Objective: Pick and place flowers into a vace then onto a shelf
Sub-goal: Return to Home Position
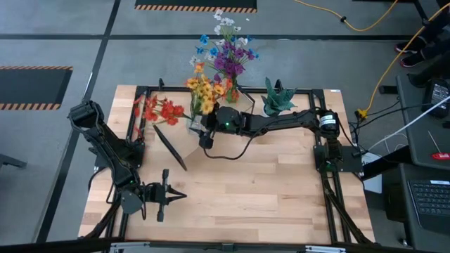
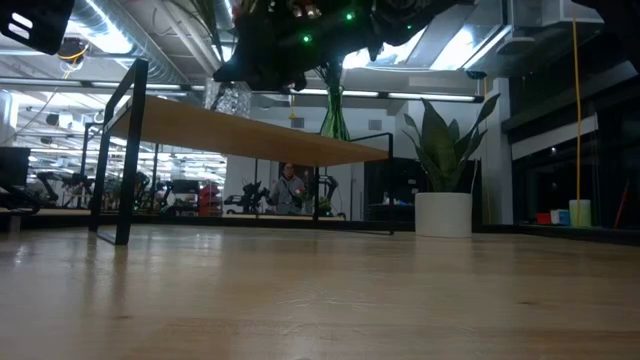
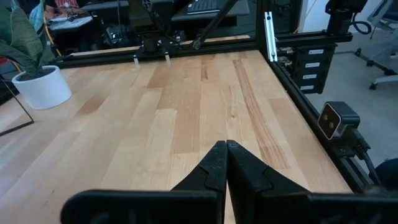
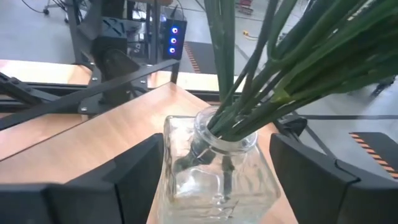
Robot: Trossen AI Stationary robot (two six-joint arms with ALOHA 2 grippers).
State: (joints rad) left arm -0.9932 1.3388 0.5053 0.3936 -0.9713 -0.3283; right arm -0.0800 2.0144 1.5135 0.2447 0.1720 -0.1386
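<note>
A clear glass vase [image 4: 214, 177] holds several long green stems [image 4: 267, 81]. Their yellow and orange blooms [image 1: 204, 91] and red blooms [image 1: 160, 109] spread above it at the table's far side, left of the middle. The vase [image 2: 232, 100] stands on the light-wood shelf [image 2: 250, 135]. My right gripper [image 4: 214, 149] reaches in from the right [image 1: 205, 132], its two fingers on either side of the vase. A green vase [image 2: 333, 112] with purple, blue and white blooms [image 1: 228, 53] stands farther back on the shelf. My left gripper [image 1: 177, 195] is shut and empty near the table's front left; it also shows in the left wrist view [image 3: 226, 152]. My right gripper has the glass vase between its two fingers [image 4: 140, 168], one on each flat side of the body just below the neck [image 4: 177, 155]. The fingers come level from the table's right. The vase stays upright with its bottom on the shelf [image 2: 232, 116].
A spiky green plant in a white pot [image 1: 278, 98] stands on the table right of the shelf; it also shows in the low view [image 2: 443, 205]. The shelf's black legs [image 2: 128, 150] stand at the far left. Bare wood tabletop [image 1: 267, 183] spreads across the middle and near side.
</note>
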